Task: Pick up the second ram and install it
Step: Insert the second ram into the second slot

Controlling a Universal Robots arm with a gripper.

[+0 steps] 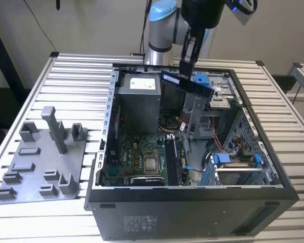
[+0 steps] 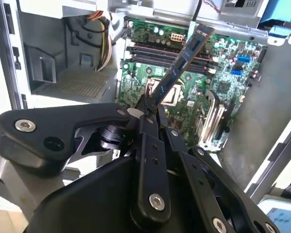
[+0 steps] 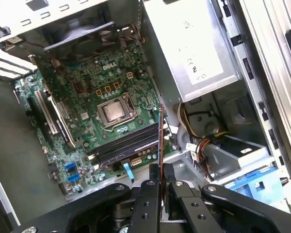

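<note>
The second ram is a thin dark stick held in the air above the open computer case, and my gripper is shut on it from above. In the second wrist view the ram slants out from my gripper over the motherboard. In the first wrist view the ram shows edge-on, rising from my gripper over the long black memory slots. Those slots lie well below the ram, beside the processor.
A gray holder plate with upright posts lies on the slatted table at the exterior view's left. Inside the case stand a gray power supply, cable bundles and blue drive brackets. Case walls surround the motherboard.
</note>
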